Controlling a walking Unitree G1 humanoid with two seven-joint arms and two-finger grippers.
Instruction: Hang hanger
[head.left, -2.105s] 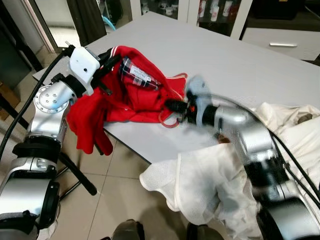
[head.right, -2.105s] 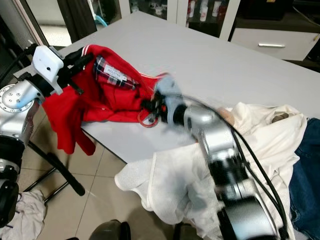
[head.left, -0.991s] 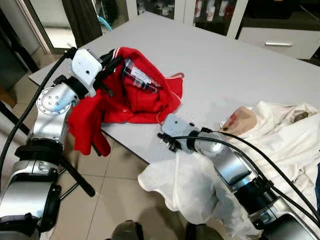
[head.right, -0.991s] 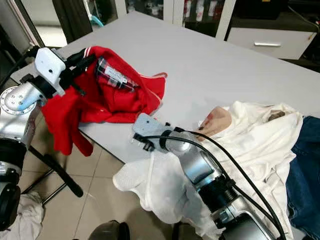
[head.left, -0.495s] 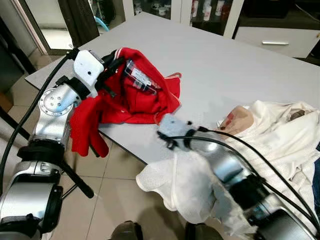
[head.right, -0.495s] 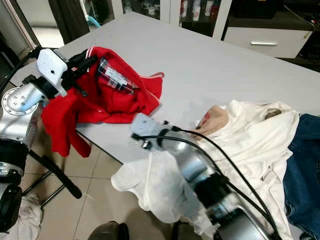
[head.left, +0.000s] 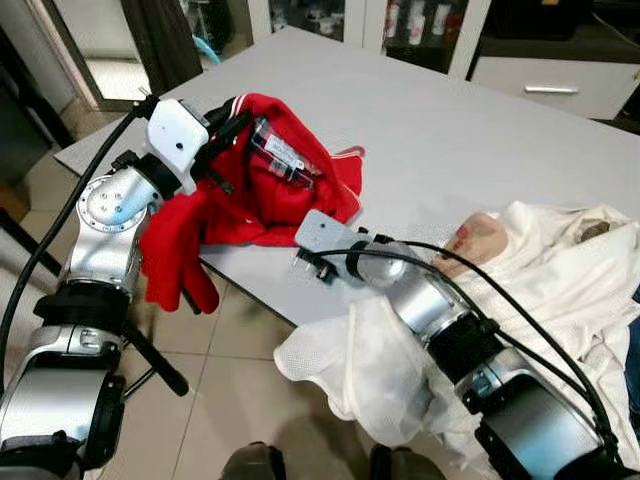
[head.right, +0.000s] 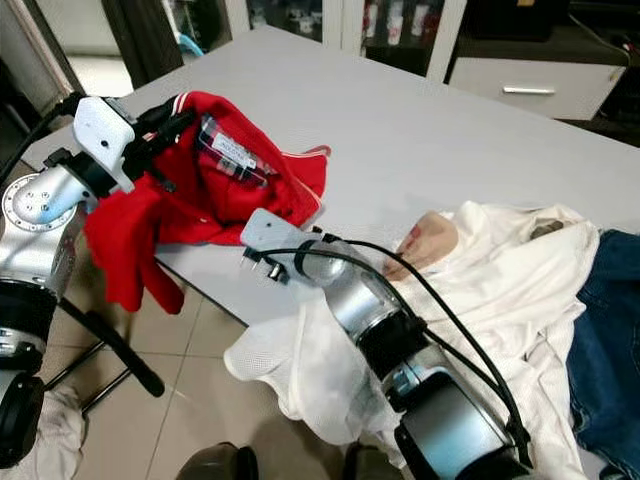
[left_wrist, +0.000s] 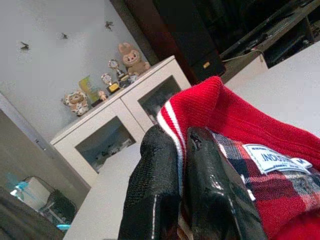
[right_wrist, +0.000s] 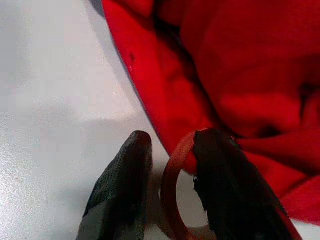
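grey table (head.left: 440, 130): its near edge runs from 9 o'clock down toward 5 o'clock, with tiled floor (head.left: 230, 400) beyond it and bare tabletop open toward 12 o'clock. red garment (head.left: 270, 190) spills over that edge at 10 o'clock; white clothes (head.left: 560, 280) crowd 3 to 5 o'clock. hanger (right_wrist: 172, 200): a reddish curved loop at the garment's hem, the rest buried in cloth. left gripper (left_wrist: 182, 195), arm raised and bent at 9 o'clock, fingers pressed together on the garment's striped collar. right gripper (right_wrist: 172, 190), arm stretched low across the table edge, fingers slightly apart astride the loop; whether they grip it cannot be told.
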